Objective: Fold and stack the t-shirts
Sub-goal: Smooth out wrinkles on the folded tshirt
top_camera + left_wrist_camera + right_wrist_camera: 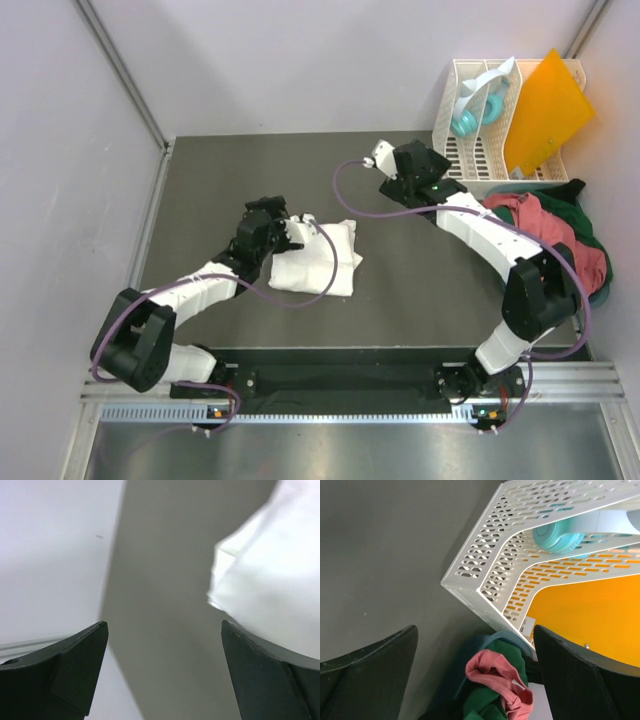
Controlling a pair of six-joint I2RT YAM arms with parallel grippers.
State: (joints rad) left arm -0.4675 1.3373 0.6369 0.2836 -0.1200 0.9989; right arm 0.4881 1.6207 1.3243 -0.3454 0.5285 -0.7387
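Observation:
A white t-shirt lies folded in a rough bundle at the middle of the dark table; its edge also shows in the left wrist view. My left gripper is at the shirt's far left corner, open and empty, with the cloth beside its right finger. A salmon-red t-shirt and a dark green t-shirt lie crumpled in a pile at the right. My right gripper hangs left of the pile, open and empty, looking down on the red shirt and green shirt.
A white slatted rack at the back right holds teal headphones and a stiff orange sheet. The shirt pile sits in a blue basket. Grey walls close in the left, back and right.

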